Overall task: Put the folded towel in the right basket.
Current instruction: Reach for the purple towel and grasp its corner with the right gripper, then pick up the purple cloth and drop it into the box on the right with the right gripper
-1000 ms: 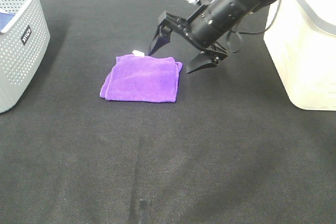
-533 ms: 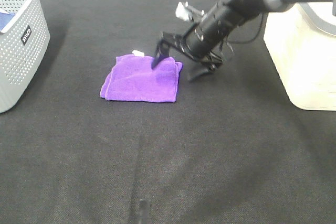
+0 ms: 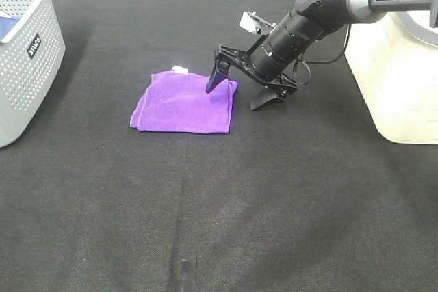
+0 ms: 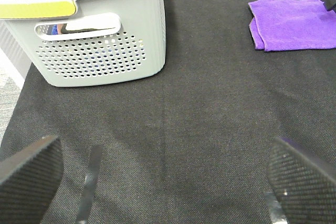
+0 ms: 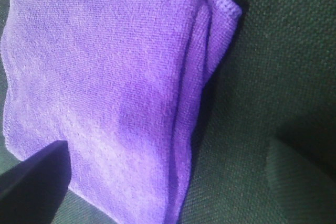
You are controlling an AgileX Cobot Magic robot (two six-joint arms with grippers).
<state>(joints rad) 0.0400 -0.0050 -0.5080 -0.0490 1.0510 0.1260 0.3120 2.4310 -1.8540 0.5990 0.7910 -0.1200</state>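
A folded purple towel [image 3: 183,102] lies flat on the dark table, left of centre. It also shows in the left wrist view [image 4: 291,22] and fills the right wrist view [image 5: 105,93]. My right gripper [image 3: 239,95] is open and low over the towel's right edge: one finger rests on the towel, the other is on the table just right of it. The right basket [image 3: 393,73] is cream-white at the right edge. My left gripper [image 4: 157,182] is open and empty over bare table, far from the towel.
A grey perforated basket [image 3: 24,52] stands at the left edge with blue cloth inside; it also shows in the left wrist view [image 4: 100,51]. A small white tag [image 3: 180,69] sits at the towel's far edge.
My right gripper has come down from above the towel's far right corner and now straddles its right edge. The towel has not moved.
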